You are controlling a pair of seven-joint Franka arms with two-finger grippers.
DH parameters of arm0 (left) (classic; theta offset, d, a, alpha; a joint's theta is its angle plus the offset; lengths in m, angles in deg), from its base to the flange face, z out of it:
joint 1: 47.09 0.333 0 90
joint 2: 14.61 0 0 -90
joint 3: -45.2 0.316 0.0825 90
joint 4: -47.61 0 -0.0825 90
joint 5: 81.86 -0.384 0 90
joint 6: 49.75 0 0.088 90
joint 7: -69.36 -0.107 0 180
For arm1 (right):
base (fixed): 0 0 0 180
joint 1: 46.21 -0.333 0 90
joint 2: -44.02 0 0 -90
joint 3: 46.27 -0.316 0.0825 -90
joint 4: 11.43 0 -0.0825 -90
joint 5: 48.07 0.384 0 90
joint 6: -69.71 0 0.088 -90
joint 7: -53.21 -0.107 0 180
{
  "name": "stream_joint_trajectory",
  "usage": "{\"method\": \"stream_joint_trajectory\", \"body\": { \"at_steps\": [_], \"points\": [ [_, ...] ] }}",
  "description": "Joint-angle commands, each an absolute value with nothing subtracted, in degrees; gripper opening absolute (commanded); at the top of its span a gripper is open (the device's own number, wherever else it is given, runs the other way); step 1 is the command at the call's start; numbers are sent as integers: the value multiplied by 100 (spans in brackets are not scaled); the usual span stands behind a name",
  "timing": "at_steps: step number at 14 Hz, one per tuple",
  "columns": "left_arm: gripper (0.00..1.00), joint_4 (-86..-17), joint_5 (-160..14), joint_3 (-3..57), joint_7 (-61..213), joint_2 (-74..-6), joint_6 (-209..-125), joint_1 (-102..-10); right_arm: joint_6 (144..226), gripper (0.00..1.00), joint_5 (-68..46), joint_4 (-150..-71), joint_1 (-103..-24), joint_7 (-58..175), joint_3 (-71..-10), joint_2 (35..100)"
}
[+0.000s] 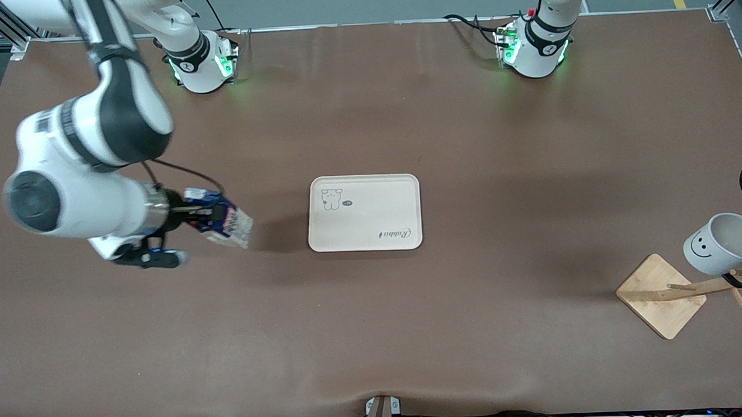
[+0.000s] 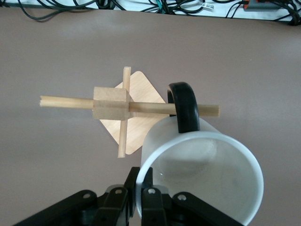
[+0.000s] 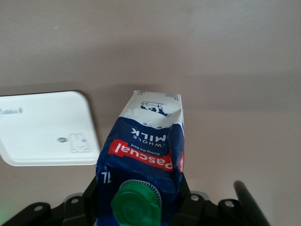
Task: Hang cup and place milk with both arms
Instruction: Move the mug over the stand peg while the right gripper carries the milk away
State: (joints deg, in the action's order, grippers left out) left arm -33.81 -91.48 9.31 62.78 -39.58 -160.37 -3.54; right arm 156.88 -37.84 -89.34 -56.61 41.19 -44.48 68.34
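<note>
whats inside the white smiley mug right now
The white smiley mug looks empty: bare white wall and bottom. The left gripper clamps its rim, hiding a strip there. Its black handle sits around the wooden rack's peg.

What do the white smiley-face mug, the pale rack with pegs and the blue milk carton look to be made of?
White smiley-face mug: probably glazed ceramic, going by its thick smooth rim and glossy black handle, though plastic is possible. Pale rack with pegs: light unfinished wood, with visible grain on its dowels and square base. Blue milk carton: printed coated paperboard, creased at the edges, with a ridged green plastic cap.
</note>
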Motion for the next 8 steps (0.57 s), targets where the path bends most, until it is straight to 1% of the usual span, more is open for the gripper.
{"method": "stream_joint_trajectory", "body": {
  "at_steps": [1, 2, 3, 4, 5, 6, 8],
  "points": [
    [0, -3299, -8969, 899, 6189, -4106, -16093, -288, 15689, 17, -4304, -8991, -5212, 4879, -4557, 6837],
    [0, -3299, -8986, 899, 6189, -4159, -16111, -297, 15707, 17, -4367, -9026, -5080, 5029, -4557, 6880],
    [6, -3299, -8986, 899, 6189, -4177, -16154, -288, 15733, 17, -4385, -9140, -4948, 5066, -4557, 6924],
    [25, -3290, -8986, 899, 6189, -4186, -16163, -297, 15785, 17, -4429, -9202, -4860, 5118, -4557, 6951],
    [67, -3281, -8995, 899, 6189, -4186, -16172, -306, 15769, 17, -4612, -9237, -4772, 5371, -4557, 7021],
    [100, -3272, -8995, 899, 6197, -4186, -16198, -314, 15777, 18, -4727, -9403, -4649, 5765, -4557, 7048],
    [100, -3211, -8995, 890, 6259, -4177, -16269, -341, 15812, 18, -4754, -9729, -4403, 5953, -4557, 7048]
  ]
}}
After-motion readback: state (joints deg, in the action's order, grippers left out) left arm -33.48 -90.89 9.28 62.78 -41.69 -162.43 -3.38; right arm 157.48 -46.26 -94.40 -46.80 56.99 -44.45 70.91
